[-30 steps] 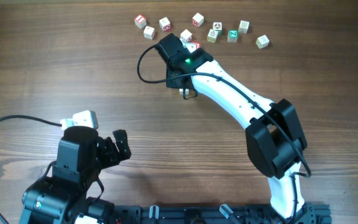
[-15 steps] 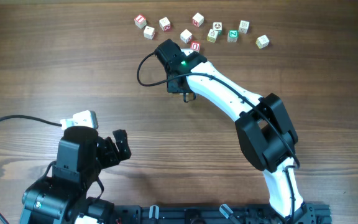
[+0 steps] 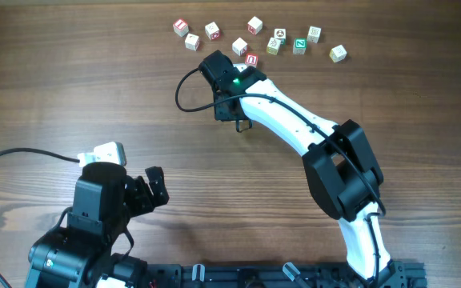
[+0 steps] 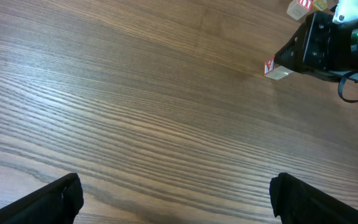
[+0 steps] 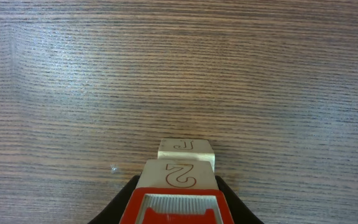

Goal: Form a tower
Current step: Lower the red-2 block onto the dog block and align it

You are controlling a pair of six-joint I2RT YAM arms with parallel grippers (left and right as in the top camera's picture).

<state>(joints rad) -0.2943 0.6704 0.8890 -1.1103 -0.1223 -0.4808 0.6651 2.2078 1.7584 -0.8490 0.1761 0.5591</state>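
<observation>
**Tower barely begun: second cube held at the base.**
The right gripper (image 5: 178, 200) is clamped on a red-printed cube marked 2 (image 5: 179, 175). It is poised over or against a pale cube marked J (image 5: 185, 148), apparently the tower's base, on the table (image 3: 70, 80) near the loose cubes (image 3: 254, 36). Contact between the two cannot be told. The left gripper (image 4: 179, 202) is spread wide, empty. Release and further stacking are left.

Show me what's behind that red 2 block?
Another pale block, its side face showing a J-like mark, sits against the 2 block; its other faces are hidden.
</observation>
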